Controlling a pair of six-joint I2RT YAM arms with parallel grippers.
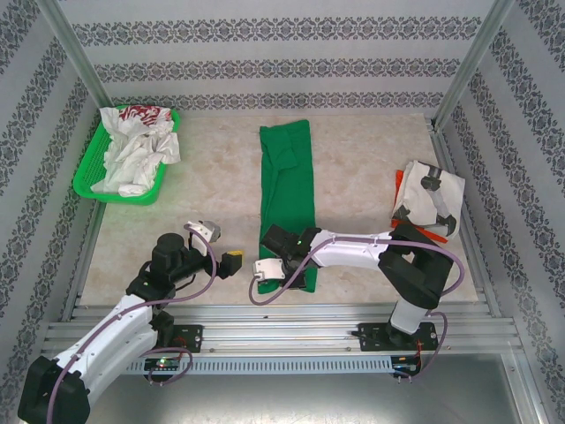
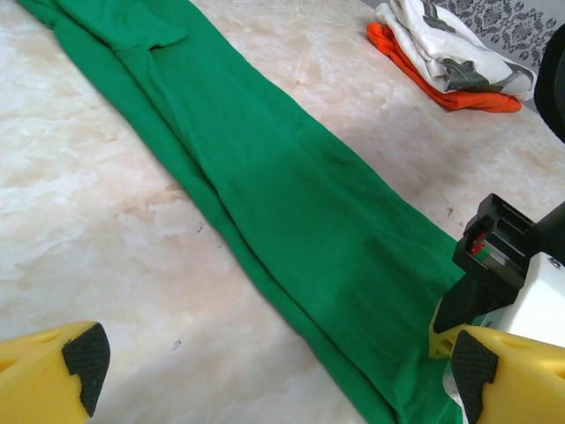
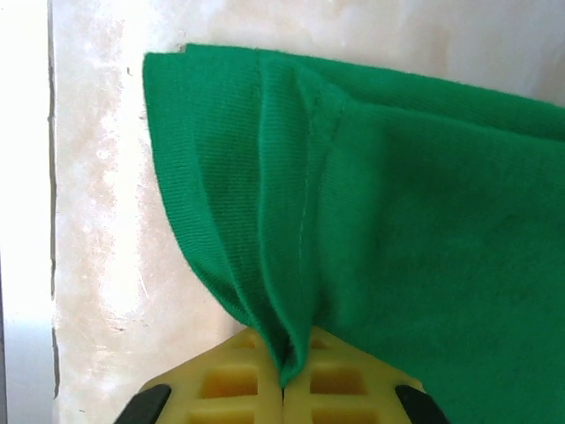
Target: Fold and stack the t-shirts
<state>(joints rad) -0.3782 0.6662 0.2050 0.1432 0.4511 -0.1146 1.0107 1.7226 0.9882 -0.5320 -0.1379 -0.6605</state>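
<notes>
Green t-shirt near end hidden beneath right end effector; folded stack cut off at top.

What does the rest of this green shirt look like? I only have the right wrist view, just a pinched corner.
Observer: The green shirt lies as a long narrow strip across the middle of the table, with the right end effector shut on its near end.
Reviewer: And the left end effector?
Observer: The left end effector is open beside that near end, holding nothing.
Reviewer: Any other shirts?
Observer: White shirts sit crumpled in a green basket at the far left. A white shirt lies on an orange cloth at the right edge.
</notes>
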